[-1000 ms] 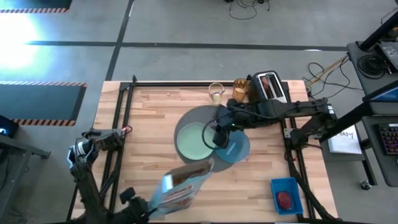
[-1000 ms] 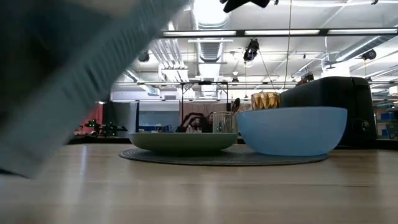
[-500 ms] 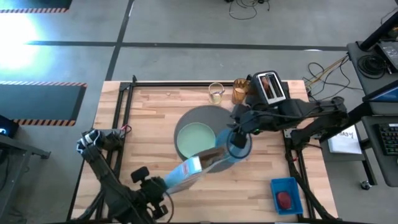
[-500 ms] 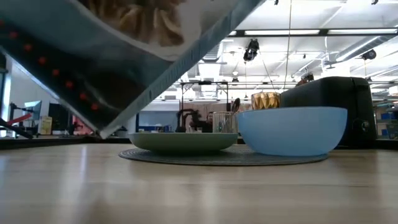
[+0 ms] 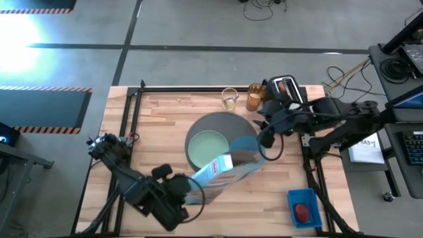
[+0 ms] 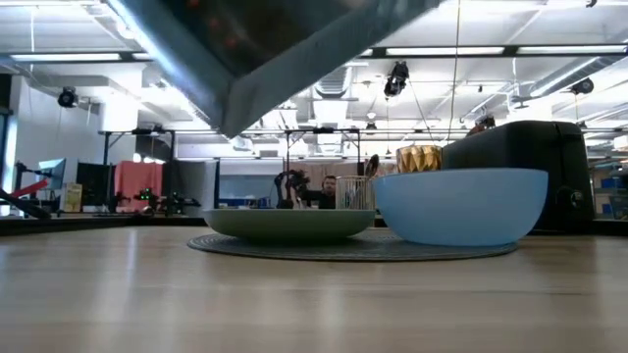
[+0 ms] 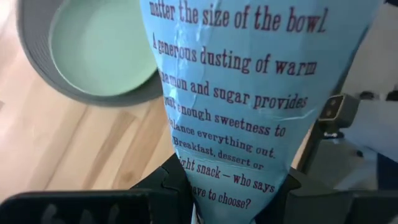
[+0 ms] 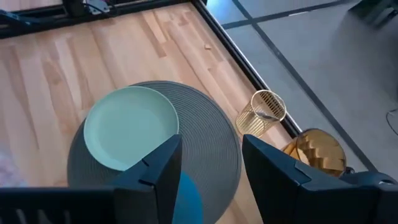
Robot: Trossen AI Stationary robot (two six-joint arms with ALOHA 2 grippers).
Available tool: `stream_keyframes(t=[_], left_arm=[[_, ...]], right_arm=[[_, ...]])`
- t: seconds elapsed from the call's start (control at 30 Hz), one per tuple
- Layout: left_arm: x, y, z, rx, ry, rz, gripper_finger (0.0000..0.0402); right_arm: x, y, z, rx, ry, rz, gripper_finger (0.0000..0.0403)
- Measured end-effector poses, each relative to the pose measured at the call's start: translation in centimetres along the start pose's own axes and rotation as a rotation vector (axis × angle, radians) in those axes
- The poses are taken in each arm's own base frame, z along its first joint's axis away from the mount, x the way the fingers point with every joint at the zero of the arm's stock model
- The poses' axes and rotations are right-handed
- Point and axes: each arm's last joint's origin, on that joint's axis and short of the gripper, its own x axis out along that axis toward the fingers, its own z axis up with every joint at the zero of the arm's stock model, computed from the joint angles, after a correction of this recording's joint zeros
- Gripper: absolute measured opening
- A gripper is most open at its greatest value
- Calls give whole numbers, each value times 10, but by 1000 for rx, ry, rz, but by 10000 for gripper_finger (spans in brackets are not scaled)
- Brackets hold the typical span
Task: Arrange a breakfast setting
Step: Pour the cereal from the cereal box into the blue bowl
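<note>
Cereal box [image 5: 215,170] looks light and thin-walled — left pincer [image 5: 187,190] grips its bottom end, tilted over blue bowl [image 5: 250,151]; right pincer [image 8: 208,177] stands open, empty.

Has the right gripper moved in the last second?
Yes. In the high view the right gripper has pulled back off the pale green plate, toward the toaster side.

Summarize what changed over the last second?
The left gripper carried the cereal bag in from the table's near edge, tipping it over the blue bowl. The right gripper rose and pulled back toward the toaster. Green plate, mat and amber glass stayed put.
</note>
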Motion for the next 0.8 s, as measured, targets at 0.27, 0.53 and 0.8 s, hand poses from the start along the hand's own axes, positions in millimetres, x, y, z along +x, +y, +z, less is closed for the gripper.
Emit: stream_keyframes(t=[0.27, 0.53, 0.8], left_arm=[[13, 10, 15, -15, 123, -12, 94], [11, 21, 27, -50, 159, -49, 94], [9, 32, 36, -90, 259, -121, 93]], right_arm=[[-20, -13, -3, -41, -60, 2, 145], [-29, -9, -45, -101, -156, -112, 136], [-11, 7, -100, -17, -319, -23, 134]])
